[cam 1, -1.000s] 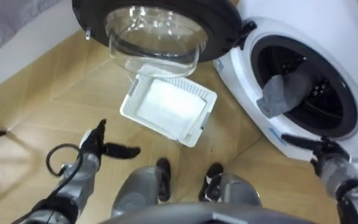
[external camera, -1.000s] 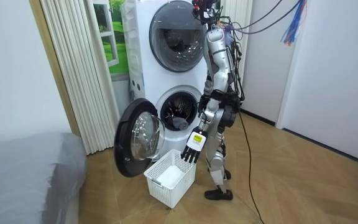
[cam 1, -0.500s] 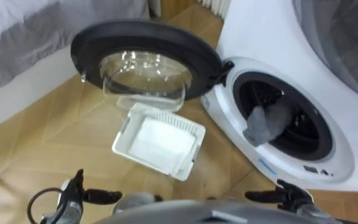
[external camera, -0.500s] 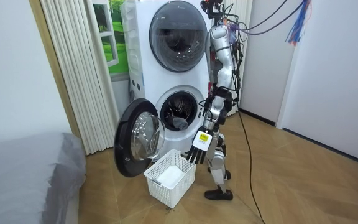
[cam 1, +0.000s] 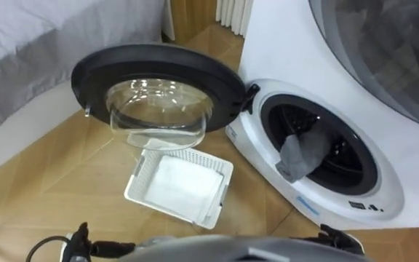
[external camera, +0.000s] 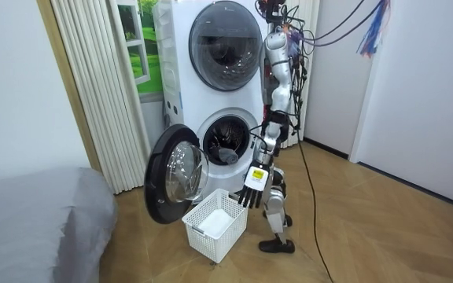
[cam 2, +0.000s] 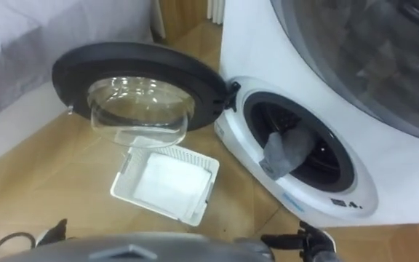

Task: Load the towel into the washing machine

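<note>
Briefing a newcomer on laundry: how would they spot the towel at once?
Find the lower white washing machine, its round door swung open. In its drum opening, a towel drapes over the lower rim. It is grey, crumpled cloth, unlike the rigid white basket on the floor in front.

Open washing machine (cam 1: 384, 211) at 2 o'clock, basket (cam 1: 217, 198) on the floor (cam 1: 57, 171) at 12 o'clock.
The washing machine stands beneath a second machine (cam 1: 384, 51), and its door (cam 1: 93, 64) is swung out to 11 o'clock. The towel (cam 1: 300, 154) lies in the drum mouth, at its lower left edge. The basket sits just before the door, left of the machine. A bed (cam 1: 35, 44) lies at 10 o'clock, behind the door.
</note>
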